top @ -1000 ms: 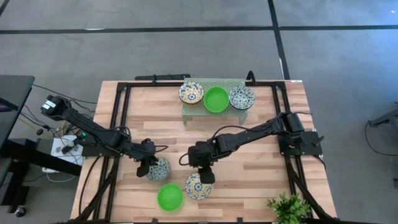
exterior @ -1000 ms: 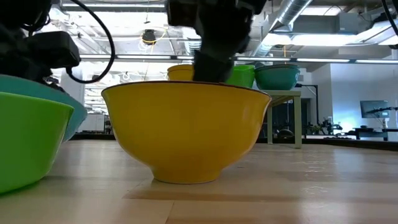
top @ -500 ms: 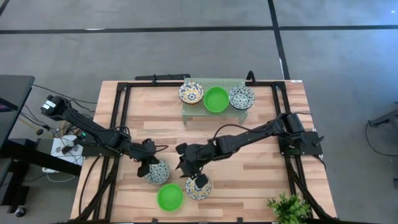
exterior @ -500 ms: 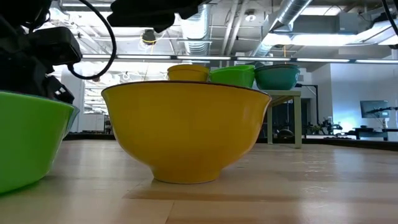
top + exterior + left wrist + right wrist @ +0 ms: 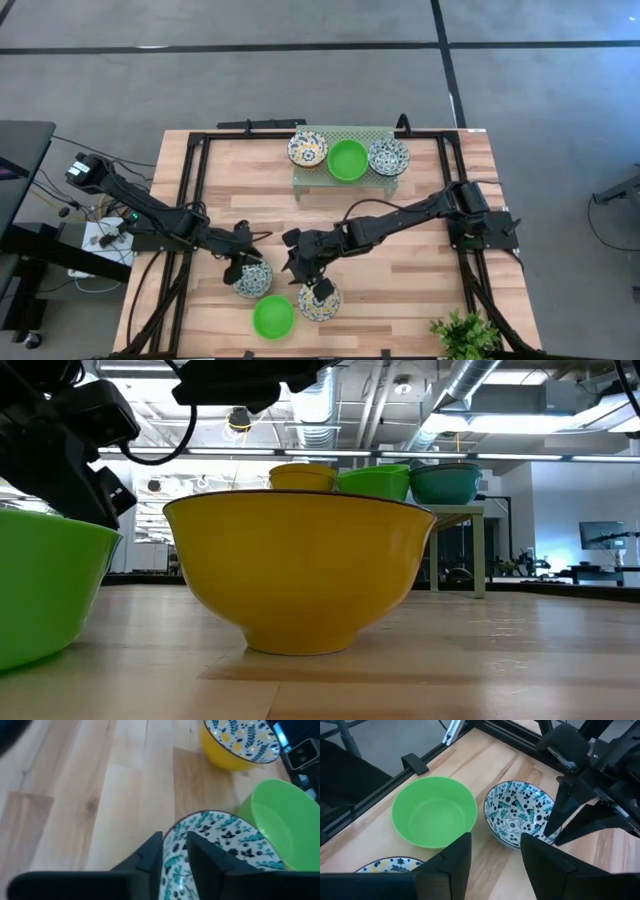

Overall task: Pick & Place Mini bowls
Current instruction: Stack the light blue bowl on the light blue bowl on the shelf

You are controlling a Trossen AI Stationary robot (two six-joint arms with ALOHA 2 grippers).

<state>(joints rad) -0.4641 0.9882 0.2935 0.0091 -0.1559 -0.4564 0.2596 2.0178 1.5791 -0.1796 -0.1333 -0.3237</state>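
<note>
Three mini bowls sit near the table's front edge: a blue-green patterned one (image 5: 254, 279) (image 5: 519, 815), a plain green one (image 5: 272, 316) (image 5: 433, 815), and a yellow one with a patterned inside (image 5: 318, 301) (image 5: 300, 570). My left gripper (image 5: 241, 264) (image 5: 175, 851) is slightly open around the blue-green bowl's rim. My right gripper (image 5: 311, 276) (image 5: 495, 857) hangs open above the table between the blue-green and yellow bowls, touching nothing. Three more bowls (image 5: 347, 160) stand on a green rack (image 5: 345, 134) at the far edge. My left gripper straddles the blue-green bowl's rim (image 5: 173, 836) on the side toward the table's left, one finger (image 5: 202, 854) inside the bowl and the other (image 5: 149, 856) outside. The fingers slant down from the left. The bowl stays upright beside the green bowl; whether its base is on the wood is unclear.
A black frame (image 5: 196, 170) runs along the table's left, far and right sides. A leafy plant (image 5: 463, 335) stands at the near right corner. Bare wood lies between the rack and the near bowls.
My right gripper has risen out of the yellow bowl, moved toward the table's left and rolled; the bowl stays put. My left gripper has tipped, and the blue-green bowl has shifted slightly toward the near edge, closer to the green bowl.
</note>
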